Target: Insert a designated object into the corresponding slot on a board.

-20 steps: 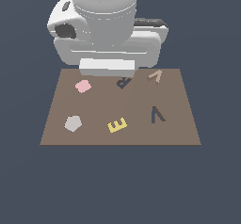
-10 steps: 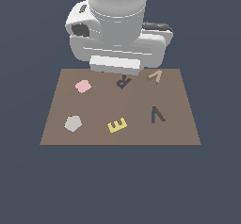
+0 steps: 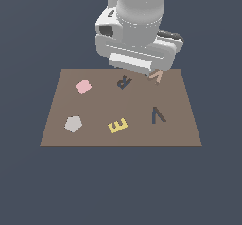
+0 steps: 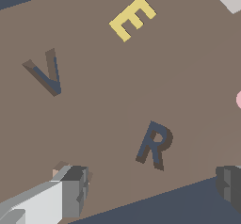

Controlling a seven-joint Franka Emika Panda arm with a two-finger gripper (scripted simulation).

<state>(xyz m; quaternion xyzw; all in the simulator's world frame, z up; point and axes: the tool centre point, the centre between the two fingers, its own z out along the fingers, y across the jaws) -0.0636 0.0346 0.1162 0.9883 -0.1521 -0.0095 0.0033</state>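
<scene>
**A:** Where's the tan V [image 3: 156, 76] sitting right now?

**B:** It's seen at the board's [image 3: 56, 125] far edge, toward the exterior view's right, partly covered by the arm's big white body. In the wrist view only a small tan corner [image 4: 60, 169] is showing, right against one grey finger [image 4: 75, 190].

**A:** And the jaws?

**B:** Spread wide. The gripper [image 4: 153, 188] is shown with one finger by the V and the other finger [image 4: 230, 183] well apart from it, out over the board's edge. Nothing is pinched between them. Whether the near finger is actually touching the V can't be told, probably just beside it.

**A:** The slot?

**B:** The dark V slot [image 3: 158, 115] is found nearer the front on the same side, well apart from the tan V. It's seen clearly in the wrist view too [image 4: 44, 72].

**A:** Other stuff on the board?

**B:** A dark R [image 3: 124, 82] is set near the far middle, a yellow E [image 3: 117, 125] near the front middle, a pink blob [image 3: 83, 86] and a grey pentagon [image 3: 73, 124] toward the exterior view's left.
</scene>
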